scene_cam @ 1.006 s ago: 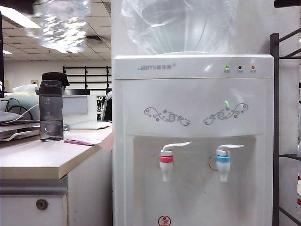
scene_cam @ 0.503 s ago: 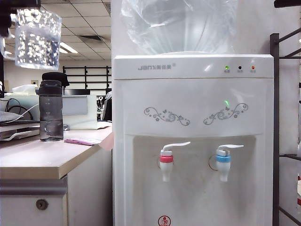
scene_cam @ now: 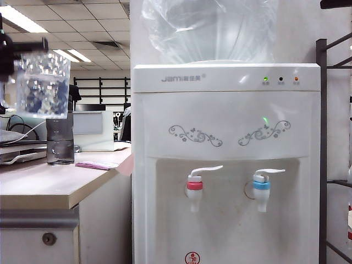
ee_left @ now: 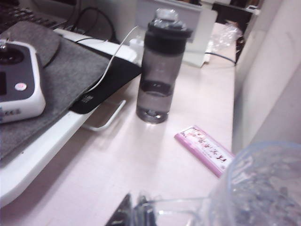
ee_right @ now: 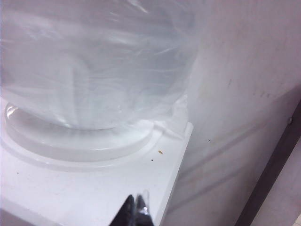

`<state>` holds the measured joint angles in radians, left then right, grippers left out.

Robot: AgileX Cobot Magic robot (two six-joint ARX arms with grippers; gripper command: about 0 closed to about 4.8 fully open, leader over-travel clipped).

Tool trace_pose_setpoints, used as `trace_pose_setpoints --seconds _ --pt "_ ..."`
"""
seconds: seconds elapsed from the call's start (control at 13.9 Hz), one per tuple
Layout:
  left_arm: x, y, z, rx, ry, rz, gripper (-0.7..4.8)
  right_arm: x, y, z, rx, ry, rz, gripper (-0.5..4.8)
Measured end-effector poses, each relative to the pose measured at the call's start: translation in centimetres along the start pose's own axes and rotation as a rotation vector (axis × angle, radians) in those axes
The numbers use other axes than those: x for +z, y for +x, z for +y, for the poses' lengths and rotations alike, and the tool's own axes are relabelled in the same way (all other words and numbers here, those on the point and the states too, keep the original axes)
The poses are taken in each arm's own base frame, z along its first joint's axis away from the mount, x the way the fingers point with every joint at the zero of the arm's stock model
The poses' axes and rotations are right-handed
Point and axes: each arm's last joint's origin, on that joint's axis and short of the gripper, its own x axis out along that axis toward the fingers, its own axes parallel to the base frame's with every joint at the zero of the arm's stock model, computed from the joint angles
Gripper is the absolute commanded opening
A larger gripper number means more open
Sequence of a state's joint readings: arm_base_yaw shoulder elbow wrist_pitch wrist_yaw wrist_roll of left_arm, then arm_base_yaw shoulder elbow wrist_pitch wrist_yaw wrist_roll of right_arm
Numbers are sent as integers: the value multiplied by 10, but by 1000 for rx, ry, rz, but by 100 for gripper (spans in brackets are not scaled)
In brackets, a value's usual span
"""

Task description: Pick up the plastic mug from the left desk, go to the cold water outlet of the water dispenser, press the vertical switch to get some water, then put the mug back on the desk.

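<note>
Mug held over the surface

Left claw (ee_left: 141, 212) clamped the plastic mug (scene_cam: 43, 83) by its handle at ten o'clock; right claw (ee_right: 136, 207), pressed together, hung over the water dispenser (ee_right: 94, 188).

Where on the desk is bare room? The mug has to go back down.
The left gripper holds the plastic mug over the left desk. Bare top lies between the grey bottle, the pink packet and the front edge. Crowded behind: tray, cables.

Plastic mug (ee_left: 268, 188) cut off, blurred
</note>
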<state>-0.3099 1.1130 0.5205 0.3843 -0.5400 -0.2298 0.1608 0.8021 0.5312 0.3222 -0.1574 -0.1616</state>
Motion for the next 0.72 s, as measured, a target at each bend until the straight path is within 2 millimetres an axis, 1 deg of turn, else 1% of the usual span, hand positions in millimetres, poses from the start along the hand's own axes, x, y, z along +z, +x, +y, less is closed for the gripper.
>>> trace_pose_setpoints --seconds 0.22,0.43,0.5,0.72 --pt "-7 12 -4 18 -15 -15 -5 0 0 0 0 0 1 -5" --pt "-14 26 8 33 -32 24 -5 0 0 0 0 0 0 -5" --pt "-14 38 20 36 -58 14 -5 0 0 0 0 0 0 -5" --pt "-23 49 22 46 -59 21 -5 0 0 0 0 0 0 -5"
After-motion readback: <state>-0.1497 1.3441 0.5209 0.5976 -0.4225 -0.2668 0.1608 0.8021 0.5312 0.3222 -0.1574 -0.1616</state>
